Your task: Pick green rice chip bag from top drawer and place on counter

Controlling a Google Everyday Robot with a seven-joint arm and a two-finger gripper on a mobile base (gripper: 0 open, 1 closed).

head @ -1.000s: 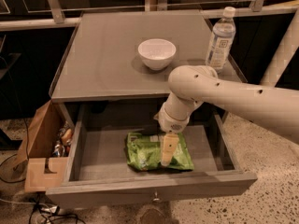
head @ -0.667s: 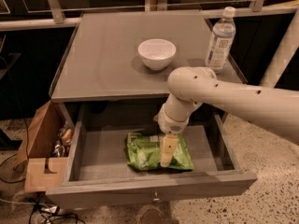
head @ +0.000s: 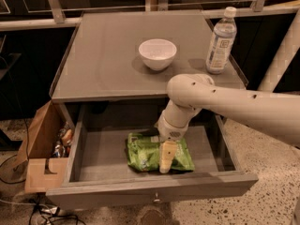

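Observation:
The green rice chip bag (head: 145, 153) lies flat on the floor of the open top drawer (head: 150, 186), near its middle front. My gripper (head: 165, 159) reaches straight down into the drawer and is still coming down, open, over the right half of the bag. The cream arm (head: 225, 102) comes in from the right, over the front edge of the counter (head: 108, 64). The part of the bag under the gripper is hidden.
A white bowl (head: 158, 54) stands at the middle of the counter and a clear water bottle (head: 220, 40) at its right. A brown cardboard box (head: 42, 149) with small items sits on the floor to the left of the drawer. The floor is speckled.
The gripper has sunk slightly lower toward the bag. The bag, bowl and bottle have not moved.

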